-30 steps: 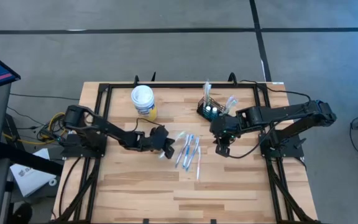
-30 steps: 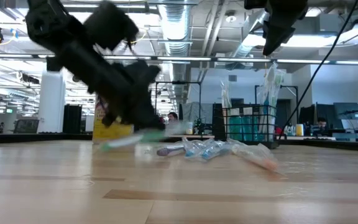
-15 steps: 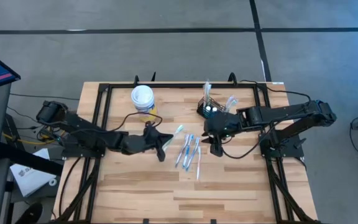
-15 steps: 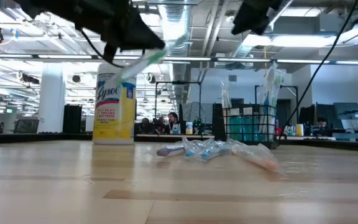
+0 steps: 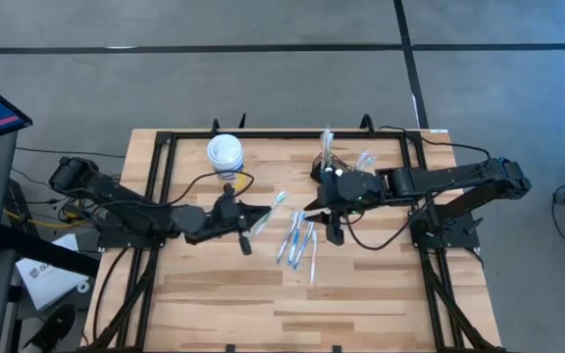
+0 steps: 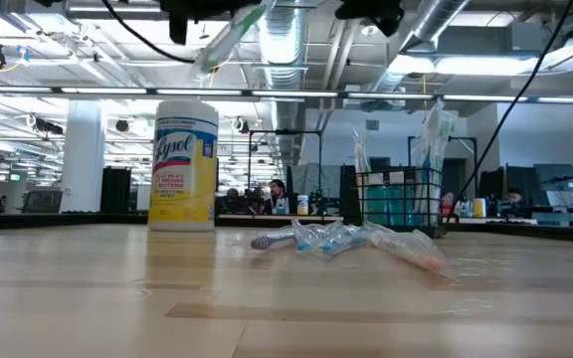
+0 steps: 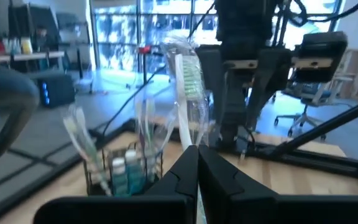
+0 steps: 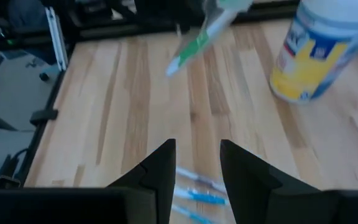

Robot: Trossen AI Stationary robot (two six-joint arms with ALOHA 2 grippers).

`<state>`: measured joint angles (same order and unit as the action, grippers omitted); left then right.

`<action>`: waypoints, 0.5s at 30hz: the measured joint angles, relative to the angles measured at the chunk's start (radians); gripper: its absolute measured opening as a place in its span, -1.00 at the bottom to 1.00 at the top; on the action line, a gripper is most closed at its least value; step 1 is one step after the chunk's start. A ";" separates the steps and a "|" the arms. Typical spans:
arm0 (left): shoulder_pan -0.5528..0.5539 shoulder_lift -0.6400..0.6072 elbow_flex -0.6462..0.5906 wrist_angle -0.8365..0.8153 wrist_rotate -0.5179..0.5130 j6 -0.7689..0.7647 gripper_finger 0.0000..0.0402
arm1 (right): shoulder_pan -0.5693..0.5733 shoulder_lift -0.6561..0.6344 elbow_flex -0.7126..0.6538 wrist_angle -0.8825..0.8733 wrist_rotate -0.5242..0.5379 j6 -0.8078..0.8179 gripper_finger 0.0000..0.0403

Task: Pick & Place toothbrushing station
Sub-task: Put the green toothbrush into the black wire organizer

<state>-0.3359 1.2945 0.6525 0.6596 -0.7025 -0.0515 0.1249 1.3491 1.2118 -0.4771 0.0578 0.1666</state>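
Note:
My left gripper (image 5: 250, 226) is shut on a wrapped toothbrush with a green-and-white head (image 5: 279, 203), held high above the table left of the pile; it also shows in the low view (image 6: 229, 32). Several more wrapped toothbrushes (image 5: 299, 239) lie flat on the table. The black wire-mesh caddy (image 5: 335, 169) stands at the far right with toothbrushes upright in it. My right gripper (image 5: 333, 231) is open and empty, above the pile's right side, near the caddy. My left gripper pinches the toothbrush's handle (image 7: 193, 144) between its two shut fingers, which lie across it. The brush sticks out past the fingertips, head (image 7: 189, 73) foremost, toward the table's right. It is lifted clear of the table and slants upward.
A yellow canister with a white lid (image 5: 226, 157) stands at the far left-centre, behind my left gripper. A black frame (image 5: 165, 147) runs along the table's edges. Bare wood lies along the near half (image 5: 292, 304).
My left gripper has risen from the table with the toothbrush, which is now lifted clear and slants upward, and has drawn a little toward the table's left. My right gripper has gone toward the table's left, over the pile, rising a little.

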 joint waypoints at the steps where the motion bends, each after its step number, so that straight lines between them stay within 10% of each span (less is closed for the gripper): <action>1: -0.002 0.000 0.000 0.023 0.003 0.023 -1.00 | 0.000 0.000 0.000 0.018 0.000 -0.008 -0.42; 15: 0.002 0.000 0.000 0.217 0.134 0.174 -1.00 | 0.000 0.068 -0.001 0.287 -0.007 -0.098 -0.42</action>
<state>-0.3344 1.2945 0.6525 0.8764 -0.5685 0.1228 0.1249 1.4175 1.2105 -0.1899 0.0512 0.0682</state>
